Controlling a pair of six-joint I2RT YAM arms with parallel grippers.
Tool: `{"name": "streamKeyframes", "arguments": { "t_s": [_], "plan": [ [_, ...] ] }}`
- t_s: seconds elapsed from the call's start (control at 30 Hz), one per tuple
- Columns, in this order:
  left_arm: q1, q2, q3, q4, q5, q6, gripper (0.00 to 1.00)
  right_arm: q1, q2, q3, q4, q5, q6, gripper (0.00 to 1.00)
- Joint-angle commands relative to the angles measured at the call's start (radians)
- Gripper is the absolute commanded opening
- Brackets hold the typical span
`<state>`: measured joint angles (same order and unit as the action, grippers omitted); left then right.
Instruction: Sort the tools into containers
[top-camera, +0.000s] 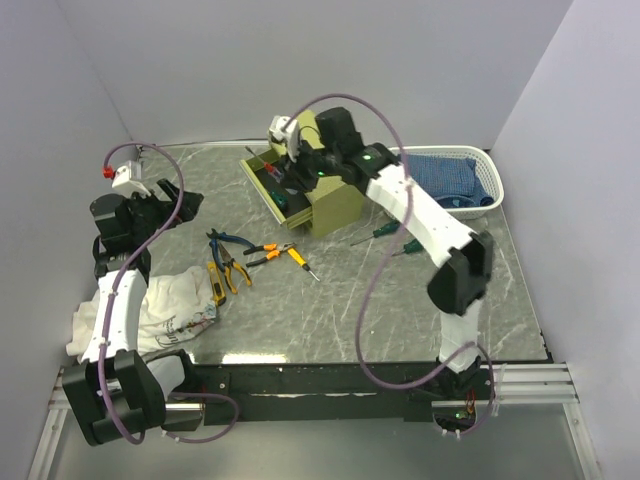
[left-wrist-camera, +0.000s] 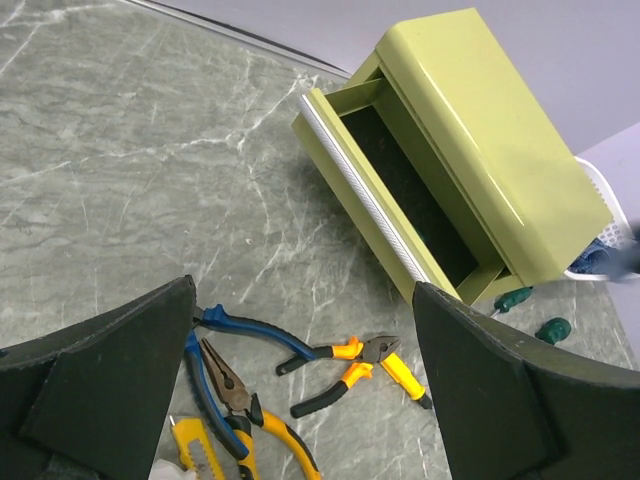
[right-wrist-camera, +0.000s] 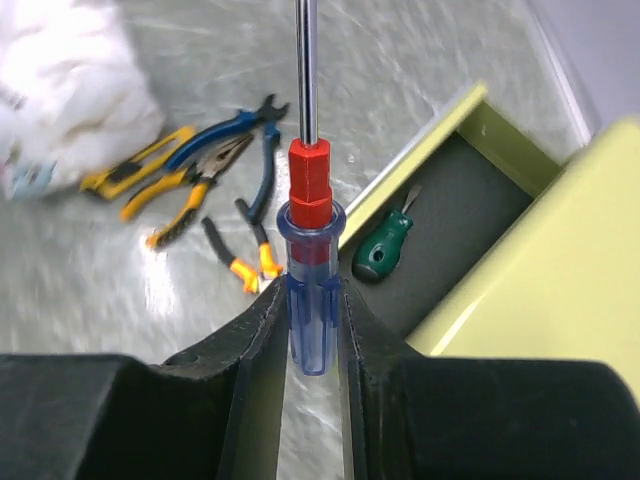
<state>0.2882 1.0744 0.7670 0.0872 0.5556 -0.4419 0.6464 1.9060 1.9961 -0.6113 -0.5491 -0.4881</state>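
My right gripper (right-wrist-camera: 312, 318) is shut on the clear blue handle of a red-blue screwdriver (right-wrist-camera: 310, 250), shaft pointing away, over the front edge of the olive cabinet's (top-camera: 338, 205) pulled-out drawer (right-wrist-camera: 470, 150). A green screwdriver (right-wrist-camera: 383, 247) lies inside that drawer. My left gripper (left-wrist-camera: 305, 290) hangs open and empty above the table. Below it lie blue pliers (left-wrist-camera: 255, 335), orange-handled pliers (left-wrist-camera: 345, 365), yellow-handled pliers (left-wrist-camera: 275, 430), a yellow utility knife (left-wrist-camera: 195, 450) and an orange screwdriver (left-wrist-camera: 405, 378). Two more green screwdrivers (top-camera: 375, 233) rest right of the cabinet.
A white basket (top-camera: 487, 170) holding blue cloth stands at the back right, a little away from the cabinet's side. A crumpled white cloth (top-camera: 170, 312) lies at the front left beside the left arm. Walls close in the table on three sides.
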Motion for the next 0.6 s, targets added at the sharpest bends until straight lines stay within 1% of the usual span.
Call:
{"name": "streamKeyframes", "arguments": {
  "t_s": [0.0,0.07,0.1,0.17,0.2,0.23,0.27,0.3,0.33,0.37,0.47,0.57],
  "plan": [
    [0.008,-0.041,-0.006,0.046,0.013,-0.023,0.96,0.027,0.172,0.128,0.041,0.185,0.298,0.00],
    [0.011,-0.051,-0.006,0.046,0.017,-0.027,0.96,0.035,0.200,0.124,0.073,0.260,0.322,0.01],
    [0.011,-0.053,-0.009,0.046,0.017,-0.030,0.96,0.039,0.203,0.115,0.084,0.290,0.332,0.07],
    [0.017,-0.060,-0.014,0.049,0.018,-0.034,0.96,0.047,0.214,0.115,0.096,0.345,0.342,0.11],
    [0.020,-0.064,-0.015,0.055,0.020,-0.040,0.97,0.048,0.215,0.115,0.102,0.374,0.358,0.17],
    [0.025,-0.067,-0.018,0.057,0.020,-0.043,0.96,0.056,0.214,0.112,0.110,0.400,0.368,0.27],
    [0.026,-0.067,-0.020,0.060,0.023,-0.046,0.96,0.056,0.212,0.110,0.116,0.440,0.376,0.48],
    [0.029,-0.067,-0.021,0.063,0.023,-0.050,0.96,0.058,0.209,0.110,0.117,0.448,0.382,0.56],
    [0.028,-0.067,-0.021,0.066,0.026,-0.054,0.96,0.062,0.194,0.104,0.117,0.454,0.382,0.61],
    [0.028,-0.064,-0.024,0.071,0.024,-0.054,0.96,0.065,0.185,0.099,0.119,0.454,0.384,0.68],
    [0.029,-0.057,-0.026,0.086,0.029,-0.066,0.96,0.070,0.128,0.070,0.119,0.449,0.398,0.74],
    [0.029,-0.048,-0.023,0.097,0.033,-0.075,0.97,0.061,0.045,0.018,0.101,0.413,0.344,0.76]
  ]
}}
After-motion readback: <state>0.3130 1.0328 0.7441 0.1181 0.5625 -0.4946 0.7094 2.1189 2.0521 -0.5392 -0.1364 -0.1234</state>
